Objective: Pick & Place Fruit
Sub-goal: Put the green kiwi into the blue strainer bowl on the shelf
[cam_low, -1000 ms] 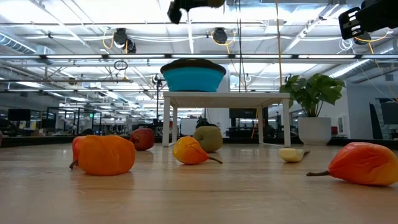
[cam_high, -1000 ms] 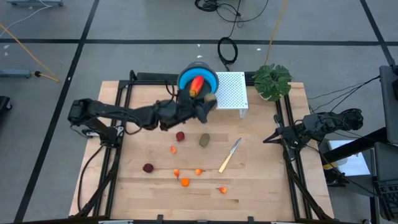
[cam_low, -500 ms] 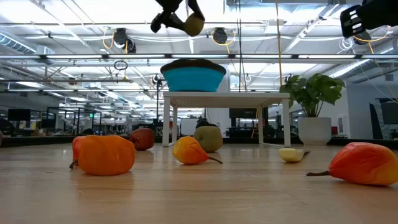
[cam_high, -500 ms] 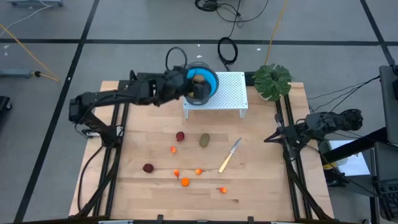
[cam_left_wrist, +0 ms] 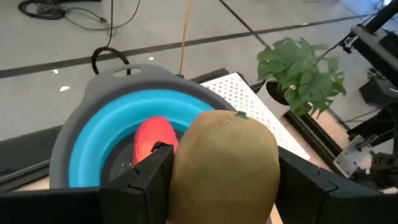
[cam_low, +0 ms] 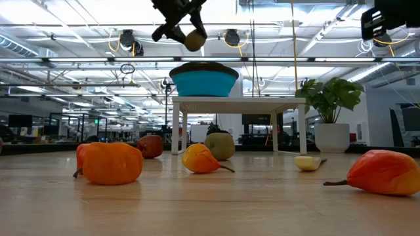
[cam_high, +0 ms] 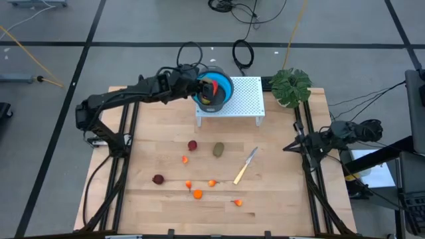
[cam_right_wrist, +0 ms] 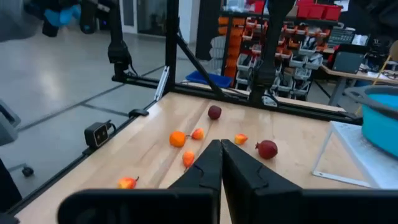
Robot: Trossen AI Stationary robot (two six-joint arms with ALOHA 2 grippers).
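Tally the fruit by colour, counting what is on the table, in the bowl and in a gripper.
dark red round: 2, on the table
brown-green oval: 2, one on the table, one held in the left gripper above the bowl
oblong red-yellow: 1, in the bowl
small orange: 5, on the table
total: 10

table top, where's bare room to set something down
Bare wood lies between the knife and the right gripper, and left of the dark red fruit. The table middle is crowded with scattered fruit; the stand fills the back.
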